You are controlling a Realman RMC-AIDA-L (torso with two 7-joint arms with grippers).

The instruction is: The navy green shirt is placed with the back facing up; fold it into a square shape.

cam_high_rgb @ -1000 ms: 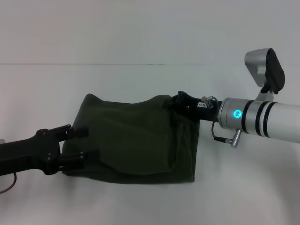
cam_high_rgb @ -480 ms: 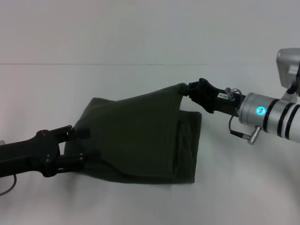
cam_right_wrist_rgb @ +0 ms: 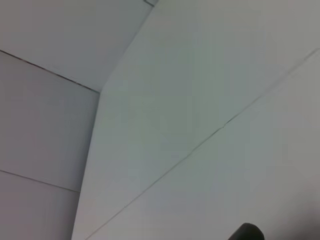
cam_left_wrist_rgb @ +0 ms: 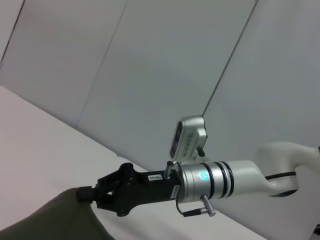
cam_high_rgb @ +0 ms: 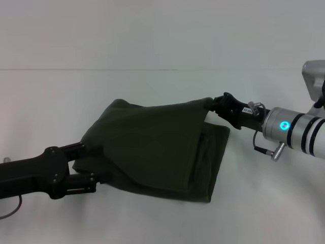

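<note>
On the left, the left gripper (cam_high_rgb: pixel 86 165) reaches in from about eight o'clock and hovers at the near-left edge of the navy green shirt (cam_high_rgb: pixel 152 147). Its black fingers are wide open, not gripping the cloth.

The shirt sits in the middle of the white table (cam_high_rgb: pixel 152 218), already folded into a thick bundle. Its long axis runs from the left gripper at eight o'clock up to the right gripper at two o'clock, so the cloth lies between the two arms. The top layer hangs like a slack sheet, raised at its right held end, while the lower layers rest on the table and spill out toward four o'clock.

On the right, the right gripper (cam_high_rgb: pixel 216 104) comes in from three o'clock and grasps the far-right corner of the top layer, holding it just above the table. The left wrist view shows the same gripper (cam_left_wrist_rgb: pixel 86 194) shut on the cloth corner (cam_left_wrist_rgb: pixel 45 220).

Each arm is nearest its own end, so the coming move likely depends on the right arm carrying the lifted layer. Nothing else stands on the table near the shirt; behind it rises a plain pale wall (cam_high_rgb: pixel 162 30).
</note>
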